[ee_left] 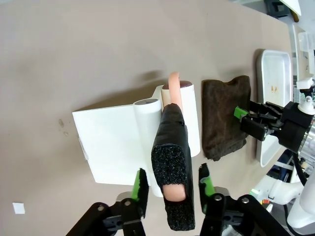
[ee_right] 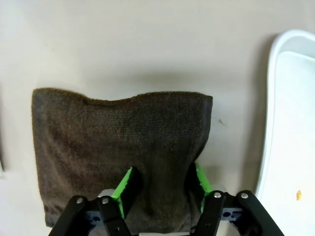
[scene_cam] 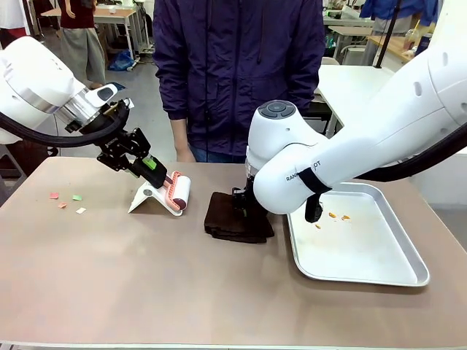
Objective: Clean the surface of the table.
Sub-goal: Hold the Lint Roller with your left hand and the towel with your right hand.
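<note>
Two grippers hang over the table, which spans the front view. The left gripper straddles the foam-wrapped handle of the roller, jaws partly open with slim gaps on either side. The right gripper pinches the near edge of the cloth between its pads. From the cloth, the roller lies at 9 o'clock and the tray at 3. Paper scraps sit farther out at 9.
</note>
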You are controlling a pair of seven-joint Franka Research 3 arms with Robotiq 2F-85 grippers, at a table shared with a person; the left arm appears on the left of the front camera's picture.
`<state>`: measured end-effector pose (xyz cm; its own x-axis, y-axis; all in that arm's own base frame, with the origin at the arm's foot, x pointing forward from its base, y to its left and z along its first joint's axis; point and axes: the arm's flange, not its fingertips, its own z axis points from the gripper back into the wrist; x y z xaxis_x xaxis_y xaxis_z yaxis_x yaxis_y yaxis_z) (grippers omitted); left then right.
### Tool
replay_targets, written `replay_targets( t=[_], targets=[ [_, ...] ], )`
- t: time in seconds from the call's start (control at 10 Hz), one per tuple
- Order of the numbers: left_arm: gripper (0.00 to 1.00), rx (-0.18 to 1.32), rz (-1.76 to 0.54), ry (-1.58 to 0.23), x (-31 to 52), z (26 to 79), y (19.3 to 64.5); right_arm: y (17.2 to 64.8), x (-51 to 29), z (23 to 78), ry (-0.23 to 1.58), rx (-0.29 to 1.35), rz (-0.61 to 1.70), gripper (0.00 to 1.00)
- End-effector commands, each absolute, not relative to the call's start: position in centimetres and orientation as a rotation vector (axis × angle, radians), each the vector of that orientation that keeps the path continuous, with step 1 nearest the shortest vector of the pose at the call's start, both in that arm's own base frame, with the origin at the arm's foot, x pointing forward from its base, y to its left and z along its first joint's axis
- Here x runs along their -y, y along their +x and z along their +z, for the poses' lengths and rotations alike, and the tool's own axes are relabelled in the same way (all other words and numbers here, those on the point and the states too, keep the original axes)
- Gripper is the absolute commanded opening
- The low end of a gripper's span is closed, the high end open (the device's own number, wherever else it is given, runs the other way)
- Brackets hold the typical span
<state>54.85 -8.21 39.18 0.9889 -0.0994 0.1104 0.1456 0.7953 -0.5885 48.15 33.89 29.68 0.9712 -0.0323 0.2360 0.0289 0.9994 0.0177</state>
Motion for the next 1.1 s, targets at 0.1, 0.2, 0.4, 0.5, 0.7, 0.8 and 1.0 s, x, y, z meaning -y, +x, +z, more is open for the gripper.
replay_targets(
  t=[0.1, 0.2, 0.4, 0.5, 0.7, 0.8, 1.0],
  targets=[
    [0.03, 0.117, -0.147, -0.674, 8.0, 39.2, 54.2, 48.1, -34.4, 28.8, 0.036, 0.211, -0.075, 0.05],
    [0.0, 0.124, -0.151, -0.677, 8.1, 39.4, 54.0, 48.1, -34.6, 28.6, 0.051, 0.198, -0.06, 0.0],
    [0.0, 0.137, -0.158, -0.689, 8.1, 39.7, 53.7, 48.2, -34.6, 28.4, 0.062, 0.197, -0.065, 0.0],
    [0.0, 0.145, -0.158, -0.701, 8.2, 39.8, 53.6, 48.3, -34.6, 28.4, 0.07, 0.198, -0.062, 0.0],
    [0.0, 0.149, -0.155, -0.709, 8.4, 40.0, 53.4, 48.3, -34.6, 28.5, 0.091, 0.2, -0.06, 0.0],
    [0.0, 0.158, -0.162, -0.732, 8.2, 40.5, 53.0, 48.4, -34.2, 28.7, 0.133, 0.212, -0.049, 0.0],
    [0.0, 0.181, -0.175, -0.79, 7.1, 41.6, 51.8, 48.8, -31.7, 30.2, 0.382, 0.204, -0.04, 0.0]
  ],
)
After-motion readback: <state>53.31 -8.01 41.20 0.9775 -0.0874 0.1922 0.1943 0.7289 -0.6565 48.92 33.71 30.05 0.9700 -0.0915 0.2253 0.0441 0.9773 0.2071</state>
